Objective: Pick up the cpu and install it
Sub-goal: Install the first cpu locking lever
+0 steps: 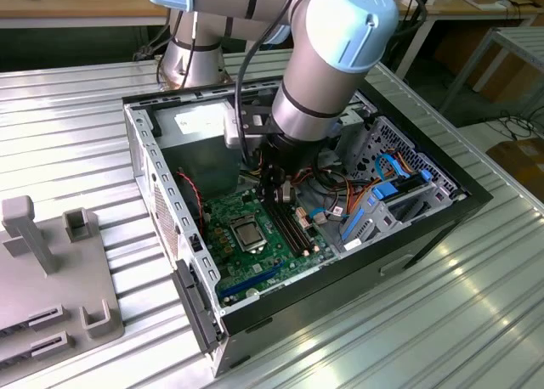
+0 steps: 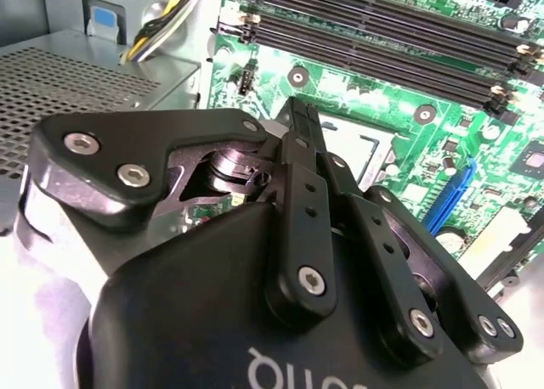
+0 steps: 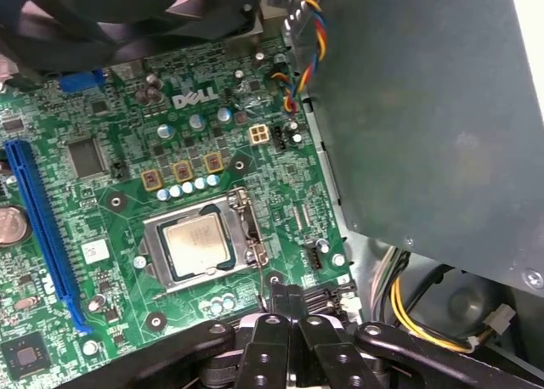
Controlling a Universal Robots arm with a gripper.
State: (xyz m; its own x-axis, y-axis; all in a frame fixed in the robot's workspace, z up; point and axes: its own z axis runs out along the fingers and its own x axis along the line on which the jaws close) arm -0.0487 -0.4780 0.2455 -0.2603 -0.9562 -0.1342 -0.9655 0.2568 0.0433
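We look down on a ribbed metal table (image 1: 476, 304) with an open computer case (image 1: 425, 236) lying on it. Inside, our gripper (image 3: 293, 308) hangs with its jaws together on nothing, just off the socket frame (image 3: 153, 236). The cpu (image 3: 198, 242) sits flat in that frame, mid-board on the motherboard (image 3: 102, 109). We judge it light, stiff and slick on top, with a fragile underside; only its thin opposite edges offer a hold, and the frame walls crowd them. Around it stand the blue slot (image 3: 42, 228), the black memory slots (image 2: 382, 24) and loose coloured wires (image 3: 310, 41); the grey power supply box (image 3: 425, 126) walls one side of the board
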